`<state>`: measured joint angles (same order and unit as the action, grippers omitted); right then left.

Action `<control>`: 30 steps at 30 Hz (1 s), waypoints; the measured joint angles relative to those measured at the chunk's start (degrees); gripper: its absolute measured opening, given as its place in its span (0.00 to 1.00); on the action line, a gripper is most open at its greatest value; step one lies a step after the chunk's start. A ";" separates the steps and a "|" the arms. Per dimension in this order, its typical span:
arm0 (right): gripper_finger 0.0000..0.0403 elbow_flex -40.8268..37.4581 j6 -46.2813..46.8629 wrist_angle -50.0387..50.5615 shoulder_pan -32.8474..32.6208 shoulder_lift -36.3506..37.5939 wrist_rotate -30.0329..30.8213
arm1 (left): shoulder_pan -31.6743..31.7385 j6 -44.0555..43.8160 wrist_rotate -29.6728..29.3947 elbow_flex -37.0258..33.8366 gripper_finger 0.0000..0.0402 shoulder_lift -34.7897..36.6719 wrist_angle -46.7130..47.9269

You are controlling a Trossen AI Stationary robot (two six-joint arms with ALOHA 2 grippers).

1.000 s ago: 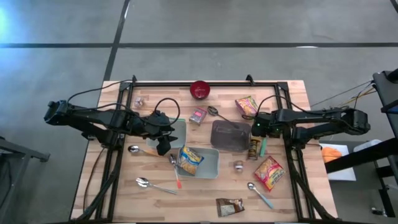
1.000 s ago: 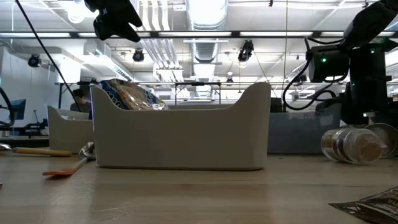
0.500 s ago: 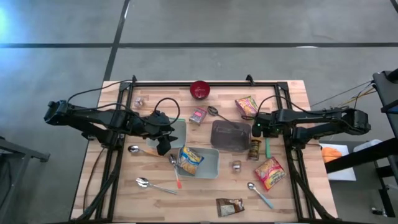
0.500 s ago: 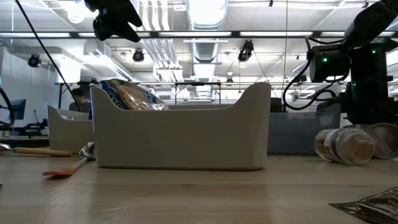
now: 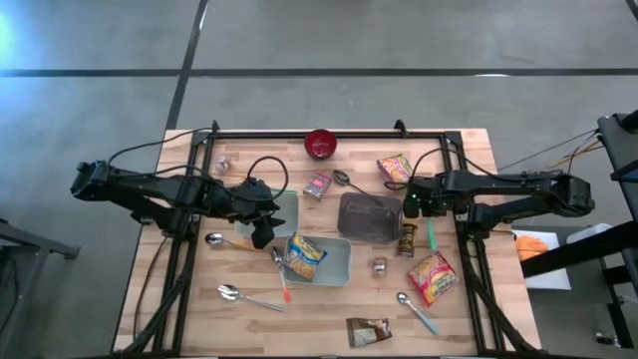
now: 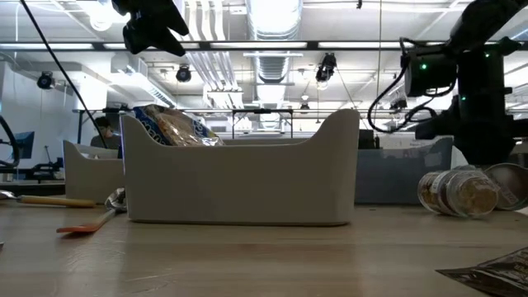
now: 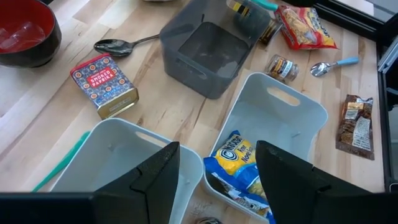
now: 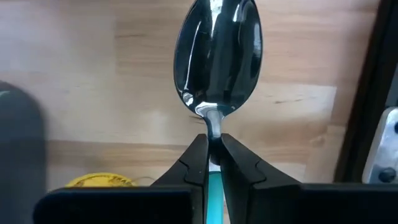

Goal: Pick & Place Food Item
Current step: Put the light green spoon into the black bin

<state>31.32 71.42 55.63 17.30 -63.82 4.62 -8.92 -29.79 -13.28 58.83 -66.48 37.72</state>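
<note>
From above, the right gripper point(image 5: 427, 212) sits right of the dark grey bin point(image 5: 370, 217), closed on a teal-handled spoon point(image 5: 431, 231) whose handle trails toward the near edge beside a small jar point(image 5: 407, 239). The left gripper point(image 5: 261, 231) hangs over the pale bins point(image 5: 334, 261), part open and empty, with a snack bag point(image 5: 304, 256) already in the nearer bin.

At table level, the right arm point(image 6: 474, 91) stands at far right above the lying jar point(image 6: 455, 192); the spoon cannot be made out here. The left gripper point(image 6: 153, 23) hangs high at upper left.

The left wrist camera looks between its own spread fingers point(image 7: 152, 180) at the bag point(image 7: 239, 171), both pale bins and the grey bin point(image 7: 208, 56).

The right wrist camera shows the fingertips point(image 8: 198, 163) pinched tight on the spoon's thin neck, just below the bowl point(image 8: 218, 53). The spoon looks stiff, light and slick; held this narrowly it could pivot or slip, so a grip further down the plastic handle would probably be steadier.
</note>
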 joint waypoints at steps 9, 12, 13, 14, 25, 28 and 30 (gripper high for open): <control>0.04 4.63 -4.60 3.82 0.00 3.86 2.32 | 0.01 -0.49 0.44 0.02 0.53 0.00 0.28; 0.04 7.45 -6.24 6.32 0.00 5.18 3.37 | -0.01 -0.48 0.44 0.02 0.53 0.00 0.30; 0.04 8.35 -7.11 7.04 0.00 5.56 3.82 | -0.01 -0.47 0.46 0.02 0.53 0.00 0.31; 0.04 9.45 -7.85 7.65 0.00 5.96 4.37 | -0.01 -0.47 0.45 0.02 0.53 0.00 0.34; 0.04 23.23 -23.71 6.32 -0.04 3.94 6.26 | 0.01 -0.29 0.46 0.04 0.53 0.00 0.94; 0.04 27.41 -30.97 4.42 -0.29 1.37 6.06 | 0.01 -0.29 0.46 0.04 0.53 0.00 1.13; 0.04 30.21 -35.07 2.85 -0.67 -0.95 5.96 | 0.01 -0.31 0.47 0.04 0.53 0.00 1.16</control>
<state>61.53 36.35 58.49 16.63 -64.77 10.58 -8.91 -30.10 -12.81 58.87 -66.48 38.87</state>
